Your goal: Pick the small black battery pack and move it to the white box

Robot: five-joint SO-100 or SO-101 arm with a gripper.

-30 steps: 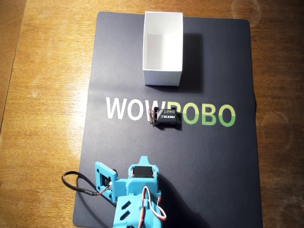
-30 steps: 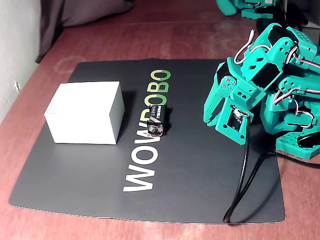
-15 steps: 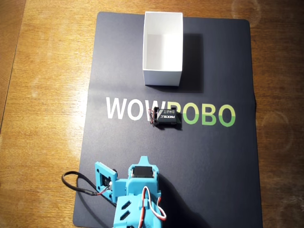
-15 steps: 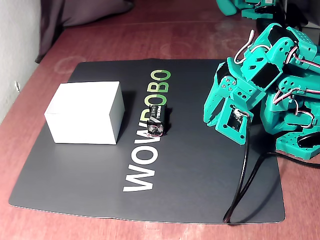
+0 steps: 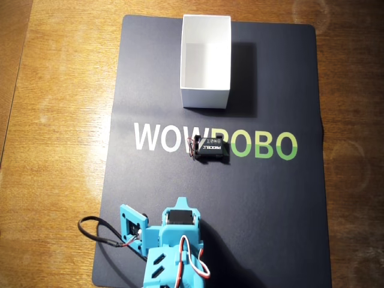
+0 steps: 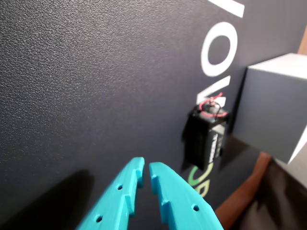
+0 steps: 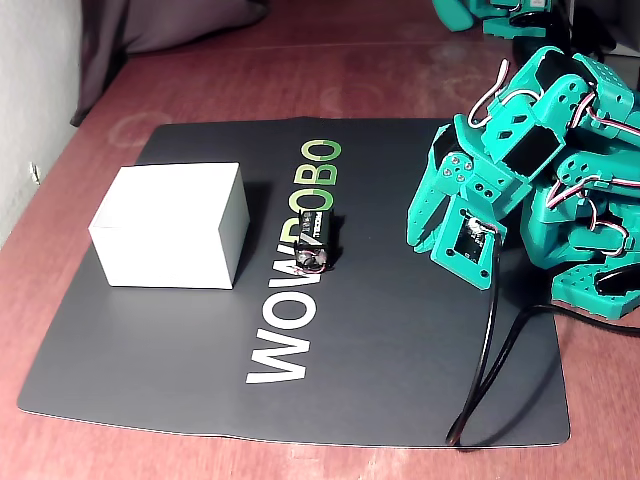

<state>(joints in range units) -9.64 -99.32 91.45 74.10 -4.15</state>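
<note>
The small black battery pack (image 5: 211, 149) lies on the dark mat (image 5: 270, 204), at six o'clock from the white box (image 5: 206, 96) overhead. The gripper (image 6: 145, 175), nearly closed and empty, waits folded back; reaching has yet to begin, and it must open first.

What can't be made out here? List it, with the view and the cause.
- Inside of the white box: hidden in the fixed view by its own walls.
- Small lettering on the battery pack: too small in the overhead view, blurred in the wrist view.
- Gripper: its base is cut off by the wrist view's bottom edge; the arm hides it overhead.
</note>
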